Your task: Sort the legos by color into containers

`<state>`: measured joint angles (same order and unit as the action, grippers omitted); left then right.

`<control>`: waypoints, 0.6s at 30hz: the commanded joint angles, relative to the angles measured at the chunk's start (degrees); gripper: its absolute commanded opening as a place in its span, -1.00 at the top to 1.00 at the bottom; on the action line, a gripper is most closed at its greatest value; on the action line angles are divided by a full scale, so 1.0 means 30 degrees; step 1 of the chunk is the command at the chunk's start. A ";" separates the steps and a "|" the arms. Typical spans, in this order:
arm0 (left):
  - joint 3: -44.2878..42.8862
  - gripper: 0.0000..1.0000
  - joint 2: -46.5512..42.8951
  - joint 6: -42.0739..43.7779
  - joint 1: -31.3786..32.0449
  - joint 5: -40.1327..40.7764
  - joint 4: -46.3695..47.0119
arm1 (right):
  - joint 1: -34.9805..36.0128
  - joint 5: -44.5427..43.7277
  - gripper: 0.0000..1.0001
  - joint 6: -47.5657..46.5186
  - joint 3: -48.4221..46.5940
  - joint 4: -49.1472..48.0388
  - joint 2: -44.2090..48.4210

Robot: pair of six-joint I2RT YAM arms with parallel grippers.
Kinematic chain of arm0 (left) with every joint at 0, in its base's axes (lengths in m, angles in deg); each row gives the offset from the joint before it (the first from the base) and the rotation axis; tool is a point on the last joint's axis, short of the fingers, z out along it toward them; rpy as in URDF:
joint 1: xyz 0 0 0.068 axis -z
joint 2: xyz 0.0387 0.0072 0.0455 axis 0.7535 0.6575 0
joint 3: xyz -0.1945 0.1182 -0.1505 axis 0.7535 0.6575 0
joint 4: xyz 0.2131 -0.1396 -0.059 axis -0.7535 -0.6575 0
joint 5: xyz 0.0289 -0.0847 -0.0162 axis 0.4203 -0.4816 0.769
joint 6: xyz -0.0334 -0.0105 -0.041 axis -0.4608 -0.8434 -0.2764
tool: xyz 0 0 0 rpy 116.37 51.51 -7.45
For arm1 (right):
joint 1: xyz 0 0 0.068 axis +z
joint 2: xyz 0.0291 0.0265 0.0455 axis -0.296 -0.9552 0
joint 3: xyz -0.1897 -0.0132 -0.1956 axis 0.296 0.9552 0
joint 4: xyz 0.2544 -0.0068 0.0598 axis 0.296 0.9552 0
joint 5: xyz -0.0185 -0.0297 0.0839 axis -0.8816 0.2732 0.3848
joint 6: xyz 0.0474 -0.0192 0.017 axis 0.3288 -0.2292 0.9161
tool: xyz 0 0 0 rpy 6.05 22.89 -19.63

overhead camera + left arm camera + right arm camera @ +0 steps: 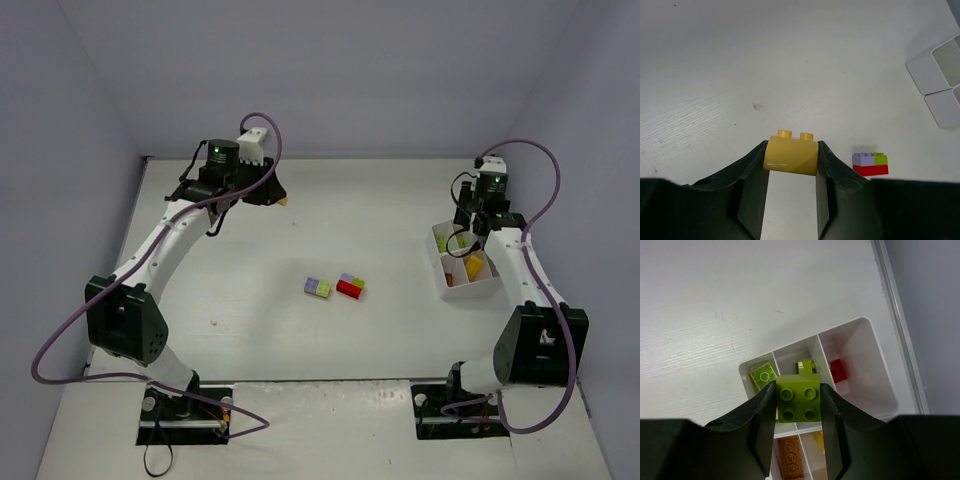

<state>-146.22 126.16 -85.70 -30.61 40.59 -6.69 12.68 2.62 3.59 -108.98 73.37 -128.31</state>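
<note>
My left gripper (pixel 792 150) is shut on a yellow-orange lego (pixel 791 159), held above the bare table just left of the middle. My right gripper (pixel 798 390) is shut on a lime green lego (pixel 799 402), studs facing the camera. It hangs over the white divided tray (pixel 438 266) at the right. Below it, the containers (pixel 867 347) hold lime pieces (pixel 763 374), a red one (pixel 838 370), a brown one (pixel 791 456) and a yellow one (pixel 818 441). A lavender-and-lime lego (pixel 318 288) and a red lego (pixel 350 287) lie at mid-table.
The tray sits close to the table's right edge, where a wall rises (pixel 920 315). In the left wrist view the loose lavender, lime and red legos (pixel 870 164) sit right of my fingers, with tray corners (pixel 930 70) at the upper right.
</note>
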 commanded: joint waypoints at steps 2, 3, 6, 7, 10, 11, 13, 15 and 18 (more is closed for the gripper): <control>-0.2112 0.96 -0.0063 -0.0781 0.0116 0.0226 -0.0240 | -0.0129 0.0515 1.00 -0.0039 -0.1275 -0.0550 0.0118; -0.2347 0.96 0.0054 -0.0898 0.0145 0.0109 -0.0504 | -0.0129 0.0719 1.00 -0.0009 -0.1276 -0.0521 0.0089; -0.2088 0.96 -0.0265 -0.1103 0.0233 -0.0243 0.0104 | -0.0100 0.1128 1.00 0.0459 -0.1188 -0.0579 0.0585; -0.1535 0.96 -0.0441 -0.1133 0.0234 -0.0359 0.0428 | -0.0100 0.1189 1.00 0.0576 -0.1188 -0.0579 0.0761; -0.1381 0.96 -0.0678 -0.1338 0.0292 -0.0535 0.0463 | -0.0100 0.0605 1.00 0.0431 -0.0984 -0.0229 0.0967; -0.1528 0.96 -0.0619 -0.1251 0.0263 -0.0884 0.0229 | -0.0100 0.0604 1.00 0.0402 -0.0896 -0.0170 0.1171; -0.1442 0.96 -0.0735 -0.1163 0.0292 -0.0947 -0.0008 | -0.0100 0.0749 1.00 0.0518 -0.0486 -0.0257 0.1435; -0.1266 0.96 -0.0939 -0.1279 0.0292 -0.0917 0.0254 | -0.0012 0.0955 1.00 0.0723 -0.0252 -0.0315 0.1612; -0.1295 0.96 -0.1116 -0.1281 0.0322 -0.1005 0.0110 | 0.0047 0.1044 1.00 0.0986 -0.0105 -0.0315 0.1758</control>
<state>-149.38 126.66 -88.90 -30.09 38.73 -8.70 12.70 5.31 5.25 -109.39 74.40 -125.63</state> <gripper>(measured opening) 0.305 0.329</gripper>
